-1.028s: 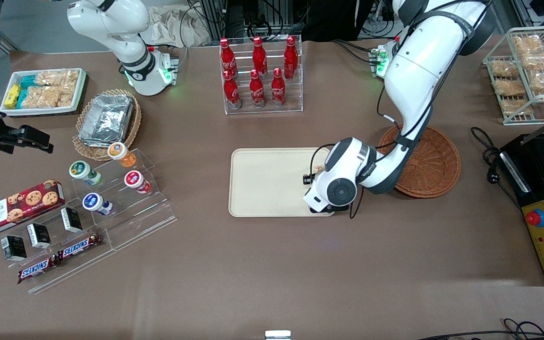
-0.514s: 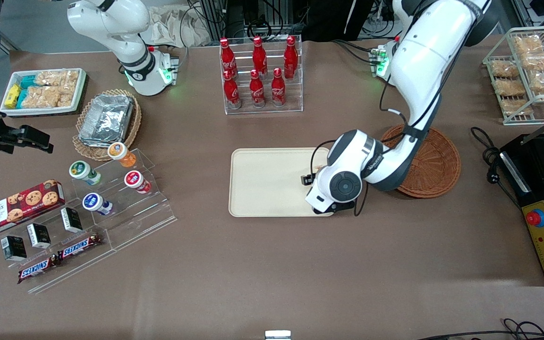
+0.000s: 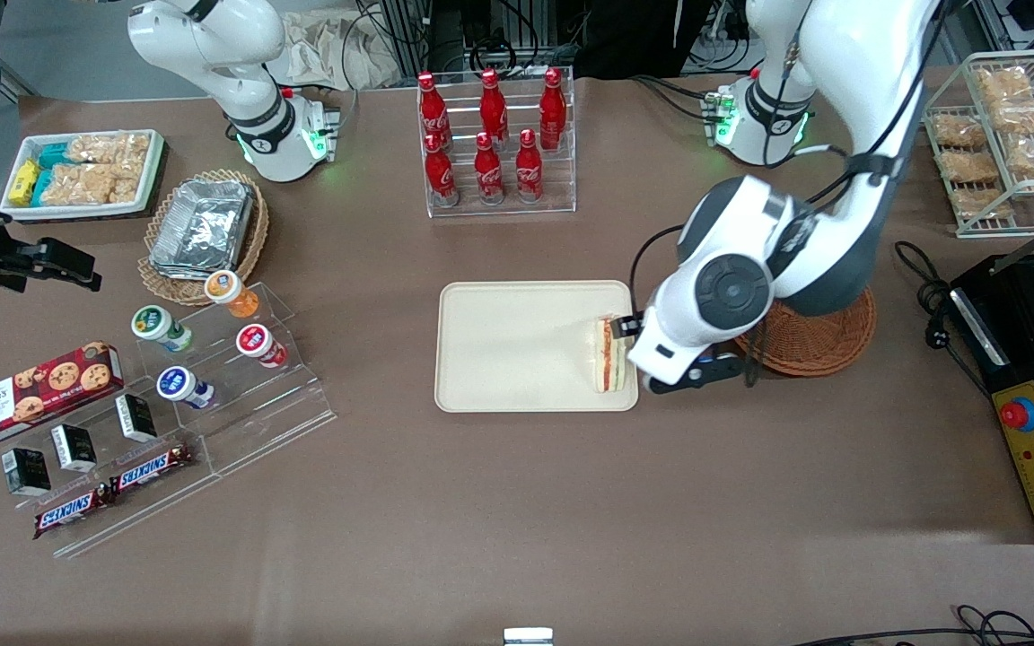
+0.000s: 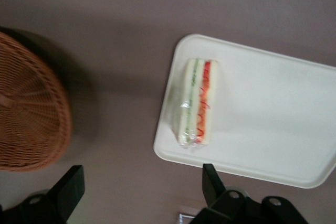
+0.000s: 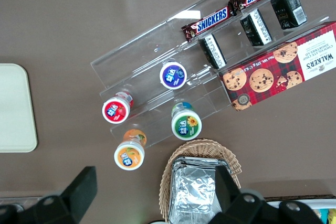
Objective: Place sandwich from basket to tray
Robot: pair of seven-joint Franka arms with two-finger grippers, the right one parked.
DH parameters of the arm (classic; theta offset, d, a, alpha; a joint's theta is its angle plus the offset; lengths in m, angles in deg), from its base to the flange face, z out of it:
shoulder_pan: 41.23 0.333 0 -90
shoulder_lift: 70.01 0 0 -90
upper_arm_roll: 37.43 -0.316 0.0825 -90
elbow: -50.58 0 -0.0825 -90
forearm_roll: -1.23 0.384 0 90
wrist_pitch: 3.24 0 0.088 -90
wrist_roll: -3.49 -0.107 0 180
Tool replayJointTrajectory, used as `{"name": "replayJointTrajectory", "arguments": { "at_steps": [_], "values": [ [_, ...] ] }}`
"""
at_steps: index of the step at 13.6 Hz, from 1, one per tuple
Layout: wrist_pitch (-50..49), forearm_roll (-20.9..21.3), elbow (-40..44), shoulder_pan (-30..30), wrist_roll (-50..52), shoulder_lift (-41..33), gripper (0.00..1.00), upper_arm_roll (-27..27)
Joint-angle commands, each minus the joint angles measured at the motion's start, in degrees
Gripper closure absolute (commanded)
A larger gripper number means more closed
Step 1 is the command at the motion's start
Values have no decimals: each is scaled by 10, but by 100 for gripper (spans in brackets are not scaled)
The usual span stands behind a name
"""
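Lying on the tray (image 3: 517, 345), at the end nearest the basket (image 3: 827, 336): the sandwich (image 3: 607, 354), cut edge up, red-orange and green layers showing between pale bread. Seen again from the left wrist camera, the sandwich (image 4: 198, 103) wrapped in clear film, resting just inside the tray (image 4: 273, 114) rim, close to a rounded corner. Raised above the tabletop (image 3: 517, 502), between tray and basket: the hand (image 4: 142, 192), fingers (image 4: 71, 184) spread wide apart, gripping nothing, clear of the sandwich. In the front view, the hand (image 3: 692, 377) mostly hidden under the white wrist of the working arm, just beside the tray's edge. Reddish-brown basket (image 4: 29, 111) partly covered by the arm in the front view, nothing visible inside it from the wrist camera.

Elsewhere on the tabletop: a clear rack of red bottles (image 3: 495, 144), farther from the front camera than the tray. Toward the parked arm's end: a tan wicker basket with a foil container (image 3: 203, 224), a white bin of snack packets (image 3: 82, 170), small round-lidded cups on a clear stepped stand (image 3: 239, 359), a red cookie box (image 3: 37, 381), two Snickers bars (image 3: 113, 489).
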Motion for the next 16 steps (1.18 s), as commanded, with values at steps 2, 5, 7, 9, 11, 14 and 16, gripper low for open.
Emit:
{"name": "replayJointTrajectory", "arguments": {
  "at_steps": [2,5,7,9,11,14,16],
  "values": [
    [-21,27,-13,44,-56,-51,1,2],
    [-35,28,-19,109,-163,-87,1,2],
    [-48,28,-19,160,-257,-103,1,2],
    [-49,31,-20,191,-316,-119,0,-5],
    [-56,30,-21,184,-375,-131,1,-58],
    [-57,29,-23,175,-443,-154,1,-112],
    [-59,29,-20,143,-475,-165,0,-170]
  ]
}}
